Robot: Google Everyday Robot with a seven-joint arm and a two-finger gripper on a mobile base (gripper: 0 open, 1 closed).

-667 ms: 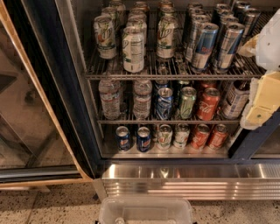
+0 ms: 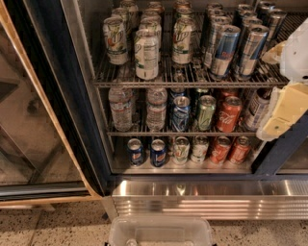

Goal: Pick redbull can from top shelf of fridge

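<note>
Redbull can: upright at top shelf front rail, 2 o'clock in fridge.
Room: front side open.
Neighbours: matching can just beside at 3 o'clock; green cans at 9.
Gripper: 3 o'clock edge, holding nothing visible; fully open.

The gripper, at the right edge, is cut off there and hides the right end of the top shelf; cans behind the front redbull can are mostly hidden.
</note>
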